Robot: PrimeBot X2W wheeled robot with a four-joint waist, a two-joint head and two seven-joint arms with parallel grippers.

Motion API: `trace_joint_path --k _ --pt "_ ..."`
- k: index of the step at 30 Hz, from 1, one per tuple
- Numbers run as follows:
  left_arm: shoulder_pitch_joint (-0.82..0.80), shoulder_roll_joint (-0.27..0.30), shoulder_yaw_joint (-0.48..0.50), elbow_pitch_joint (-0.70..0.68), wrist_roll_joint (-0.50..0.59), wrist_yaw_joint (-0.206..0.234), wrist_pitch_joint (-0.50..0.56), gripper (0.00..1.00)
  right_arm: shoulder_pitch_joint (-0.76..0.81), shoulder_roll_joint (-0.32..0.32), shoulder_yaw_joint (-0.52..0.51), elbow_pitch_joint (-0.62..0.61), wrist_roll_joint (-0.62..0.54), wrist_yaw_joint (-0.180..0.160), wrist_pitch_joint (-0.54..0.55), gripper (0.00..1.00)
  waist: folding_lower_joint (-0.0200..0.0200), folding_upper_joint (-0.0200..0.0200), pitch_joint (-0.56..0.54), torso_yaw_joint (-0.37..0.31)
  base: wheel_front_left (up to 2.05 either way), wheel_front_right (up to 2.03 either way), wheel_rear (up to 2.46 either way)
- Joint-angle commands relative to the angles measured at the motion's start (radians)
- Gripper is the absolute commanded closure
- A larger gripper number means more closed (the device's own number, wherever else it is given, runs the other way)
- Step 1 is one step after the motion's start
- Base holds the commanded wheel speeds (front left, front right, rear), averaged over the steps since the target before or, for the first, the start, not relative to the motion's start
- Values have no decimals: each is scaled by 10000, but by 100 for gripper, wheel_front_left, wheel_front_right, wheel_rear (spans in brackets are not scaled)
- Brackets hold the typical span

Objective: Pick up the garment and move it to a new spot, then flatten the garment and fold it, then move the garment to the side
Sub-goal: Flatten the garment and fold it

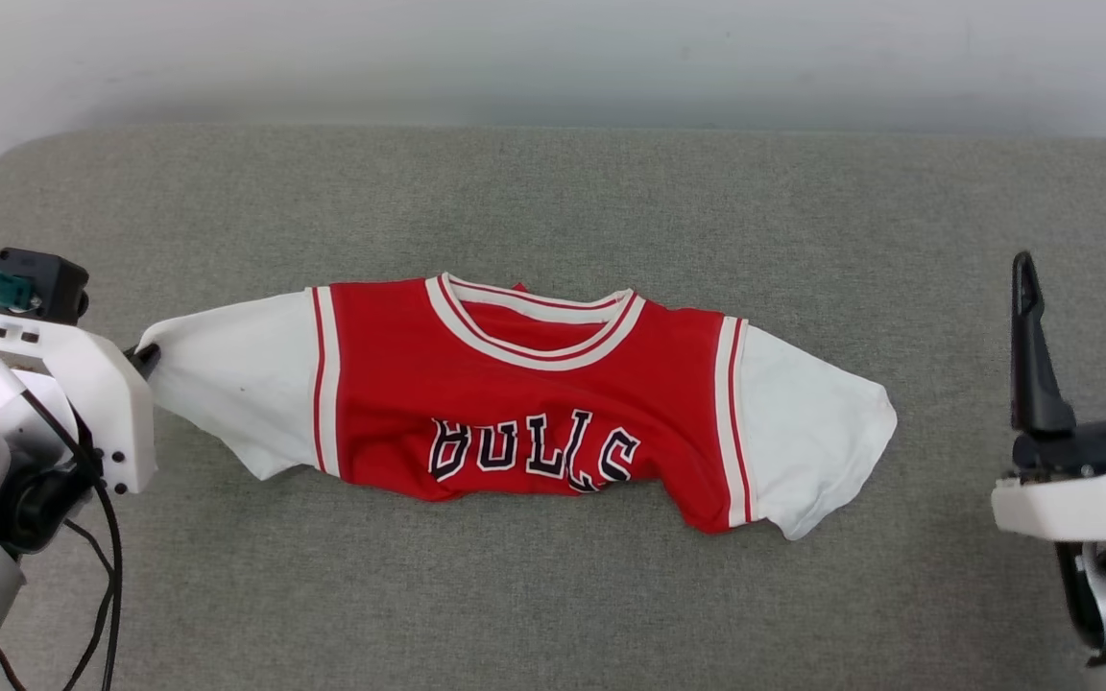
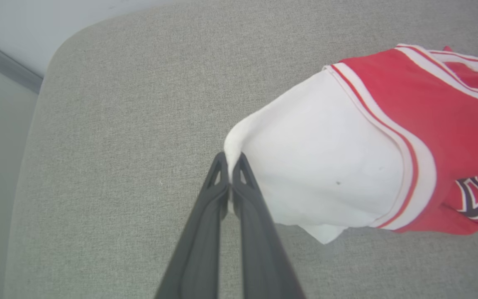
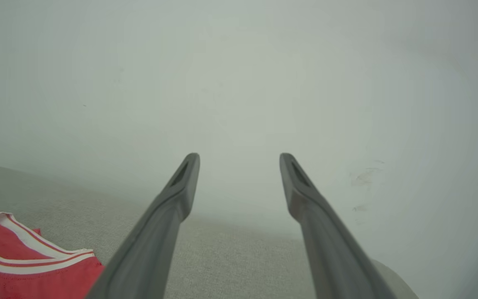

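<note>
Bench point(image 1: 553, 192): grey cloth top with rounded far corners; a pale wall point(image 1: 553, 58) stands behind its far edge.
Garment point(image 1: 524, 384): lies chest up across the middle of the bench, clear of every edge. It is spread left to right with the collar toward the far edge.
Body: red, rumpled along its near side, where the cloth bunches and turns under.
Collar point(image 1: 534, 321): white with red stripes, lying open, with red cloth showing inside it.
Lettering point(image 1: 534, 451): black with a white outline, reads BULLS. It sits right at the bunched near side, and the letter bottoms are creased.
Left sleeve point(image 1: 227, 379): white, drawn out to a point toward the bench's left edge. The tip is held up off the bench.
Right sleeve point(image 1: 817, 432): white, loose, spread toward the right edge, with a wavy cuff.
Left gripper point(image 1: 143, 357): near the left edge, fingers pointing right, clenched on the tip of the left sleeve. In the left wrist view the two fingers meet with a fold of white cloth pinched between their tips.
Right gripper point(image 1: 1078, 251): by the right edge, well apart from the right sleeve. Its fingers are spread wide, grasp nothing and point toward the far edge and the wall.
Cable point(image 1: 109, 537): black, hanging in a loop from the left wrist.
</note>
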Motion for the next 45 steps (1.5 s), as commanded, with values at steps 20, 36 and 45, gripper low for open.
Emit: trace_joint_path --k 20,36,45 --pt "-154 -208 -210 -1496 659 421 -761 100 -4712 -5259 5782 2378 5229 -10 7374 0 1 0 343 404 0 0 0" --pt "-1105 -724 -403 -1864 1037 343 -1120 100 -5858 -5984 8490 3983 7663 -10 10836 0 1 0 1803 1044 0 0 0" --pt "-1319 -935 -529 -1489 1075 172 -1251 100 -5547 -5829 9920 4679 8136 13 10801 58 1 0 1933 1075 0 0 0"
